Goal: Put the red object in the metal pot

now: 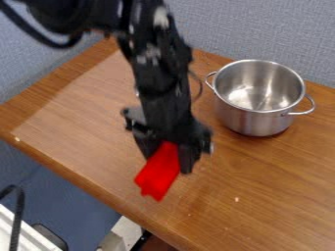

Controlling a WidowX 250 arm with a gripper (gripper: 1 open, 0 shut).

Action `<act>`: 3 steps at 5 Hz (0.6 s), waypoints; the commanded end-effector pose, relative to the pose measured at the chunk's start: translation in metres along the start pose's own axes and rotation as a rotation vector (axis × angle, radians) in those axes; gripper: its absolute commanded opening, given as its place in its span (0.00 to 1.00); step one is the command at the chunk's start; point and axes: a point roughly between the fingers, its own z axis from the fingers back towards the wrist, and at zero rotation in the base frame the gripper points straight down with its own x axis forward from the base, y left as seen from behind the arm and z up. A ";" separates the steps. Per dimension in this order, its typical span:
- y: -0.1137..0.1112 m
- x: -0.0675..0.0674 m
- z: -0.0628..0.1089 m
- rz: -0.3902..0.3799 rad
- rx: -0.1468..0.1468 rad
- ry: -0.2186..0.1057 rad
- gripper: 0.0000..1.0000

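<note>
Bare wood right of arm (wide); pot [257,98] blocks behind.

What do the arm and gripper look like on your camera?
The arm is matte black, with chunky jointed segments and a dark cable looping beside it. The gripper is black too, with dark fingers; motion blur hides any markings.

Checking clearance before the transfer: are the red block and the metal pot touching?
Apart. The camera view shows the red block at the end effector, with bare wood visible between it and the pot.
</note>
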 end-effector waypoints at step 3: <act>-0.032 0.067 0.053 0.041 -0.048 -0.115 0.00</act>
